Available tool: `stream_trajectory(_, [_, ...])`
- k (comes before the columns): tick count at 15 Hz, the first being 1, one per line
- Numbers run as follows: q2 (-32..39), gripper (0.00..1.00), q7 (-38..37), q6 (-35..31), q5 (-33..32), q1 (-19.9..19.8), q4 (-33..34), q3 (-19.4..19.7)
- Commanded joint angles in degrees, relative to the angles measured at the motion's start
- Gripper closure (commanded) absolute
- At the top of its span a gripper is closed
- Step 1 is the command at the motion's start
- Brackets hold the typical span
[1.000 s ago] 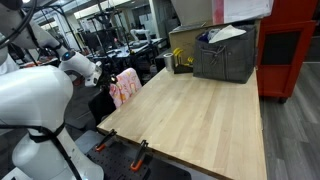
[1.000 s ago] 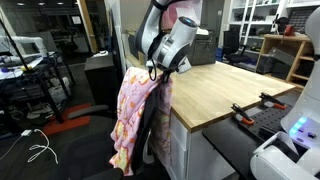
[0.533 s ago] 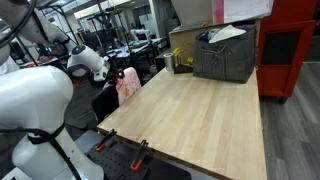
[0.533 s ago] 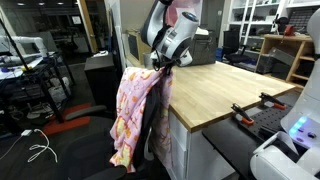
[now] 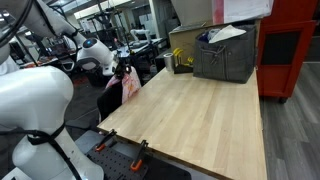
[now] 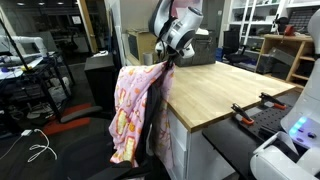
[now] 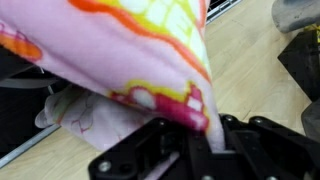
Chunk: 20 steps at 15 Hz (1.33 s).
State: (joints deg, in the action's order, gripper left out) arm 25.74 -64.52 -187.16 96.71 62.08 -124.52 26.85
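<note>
A pink patterned cloth [image 6: 137, 105] with yellow and red prints hangs down beside the edge of the wooden table [image 6: 215, 85]. My gripper [image 6: 166, 61] is shut on its upper corner and holds it up at the table's side. In an exterior view the cloth [image 5: 129, 84] shows by the table's edge, under the gripper [image 5: 124, 70]. In the wrist view the cloth [image 7: 110, 45] fills most of the picture and a fold of it is pinched between the black fingers [image 7: 160, 150] of the gripper [image 7: 205, 140].
A dark chair [image 6: 160, 125] stands under the cloth at the table's side. A grey fabric bin [image 5: 224, 55] and a cardboard box [image 5: 190, 40] stand at the table's far end. A red cabinet [image 5: 293, 45] is beside it. Clamps [image 5: 140, 152] sit on the near edge.
The gripper has moved along the table's side toward the table, carrying the cloth with it; the cloth hangs higher and closer to the table edge.
</note>
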Motion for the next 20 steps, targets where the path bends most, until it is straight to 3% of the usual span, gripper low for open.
stream_trajectory(1, [-3.08,0.98,-0.07,-2.79,2.31,-0.92,-3.09,2.86])
stream_trajectory(11, [1.8,0.98,-0.04,-15.5,3.25,-0.99,-5.57,4.85])
stream_trajectory(13, [6.17,0.98,0.22,-11.45,4.75,5.85,-5.31,13.98])
stream_trajectory(14, [4.16,0.98,1.03,-15.82,4.1,1.14,-5.57,8.48])
stream_trajectory(16, [9.82,0.98,0.78,-10.75,6.79,8.75,-5.65,18.43])
stream_trajectory(17, [6.65,0.98,1.89,-15.97,6.05,2.83,-6.01,11.4])
stream_trajectory(18, [7.08,0.98,2.47,-14.83,6.24,3.71,-6.33,12.56])
stream_trajectory(19, [8.78,0.98,3.71,-10.83,5.92,7.21,-7.36,16.52])
stream_trajectory(20, [6.24,0.98,5.4,-12.97,4.22,4.01,-8.0,12.38])
